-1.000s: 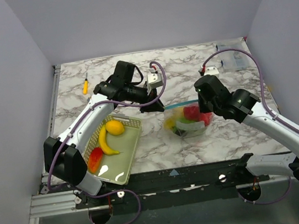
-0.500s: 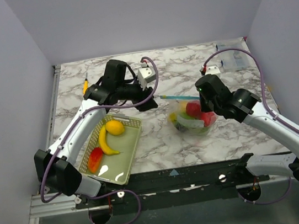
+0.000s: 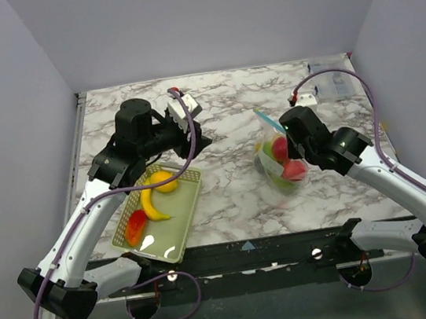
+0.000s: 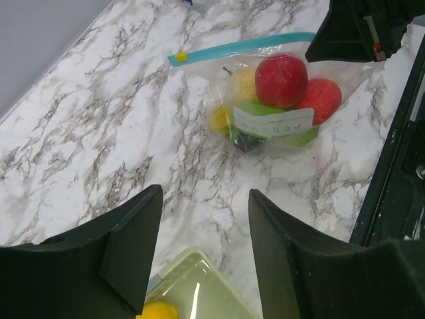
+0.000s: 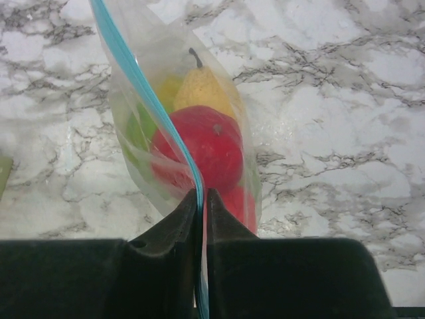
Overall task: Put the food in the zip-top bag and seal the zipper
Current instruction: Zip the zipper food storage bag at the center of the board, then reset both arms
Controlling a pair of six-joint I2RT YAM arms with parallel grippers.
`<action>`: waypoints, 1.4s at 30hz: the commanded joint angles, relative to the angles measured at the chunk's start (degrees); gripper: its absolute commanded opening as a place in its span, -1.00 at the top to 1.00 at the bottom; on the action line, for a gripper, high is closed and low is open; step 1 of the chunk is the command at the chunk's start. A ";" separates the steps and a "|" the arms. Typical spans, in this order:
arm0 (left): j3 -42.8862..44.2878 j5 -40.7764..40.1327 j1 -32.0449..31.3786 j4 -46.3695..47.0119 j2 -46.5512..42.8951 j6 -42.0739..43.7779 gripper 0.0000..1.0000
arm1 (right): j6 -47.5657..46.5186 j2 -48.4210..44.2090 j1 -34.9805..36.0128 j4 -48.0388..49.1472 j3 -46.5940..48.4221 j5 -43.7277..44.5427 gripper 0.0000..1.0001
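Right gripper (image 5: 201, 199) is pinched tight on one end of the zipper (image 5: 136, 83), fingers clamped on the teal strip. The strip's long axis runs from the fingers up and left in the right wrist view. In the left wrist view it lies nearly level, with the yellow slider (image 4: 180, 56) at the end away from the gripper.

The zip-top bag (image 4: 206, 86) hangs below the strip, right of centre on the marble table (image 3: 234, 196). Inside are a red apple (image 4: 281, 80), a pear (image 5: 199, 90), another red piece and green pieces.

Any handwriting on the white label (image 4: 273, 121) on the bag is unreadable.

Left gripper (image 4: 202, 246) is spread open and holds nothing, near the far corner of the basket (image 3: 183, 227). The basket has a banana (image 3: 150, 203) in it.
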 commanded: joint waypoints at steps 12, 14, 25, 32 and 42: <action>-3.21 -2.14 -3.58 5.85 -7.18 -2.33 -0.14 | -1.35 -0.37 -0.30 1.76 2.04 -8.07 -0.02; -3.02 -1.86 -4.23 5.61 -7.86 -2.54 -0.14 | -1.33 0.64 -0.30 1.33 3.19 -8.92 -0.12; -4.14 -2.95 -5.77 5.38 -13.97 -4.04 -0.19 | -0.90 -3.62 -0.31 2.81 8.56 -16.04 -0.52; -3.48 -6.88 -5.89 8.44 -19.89 -8.61 -0.47 | -1.25 -12.12 -0.32 5.06 12.63 -11.68 -0.99; -1.95 -23.47 -5.87 11.97 -28.67 -12.05 -0.98 | -7.58 -26.78 -0.30 11.70 13.07 -3.56 -0.99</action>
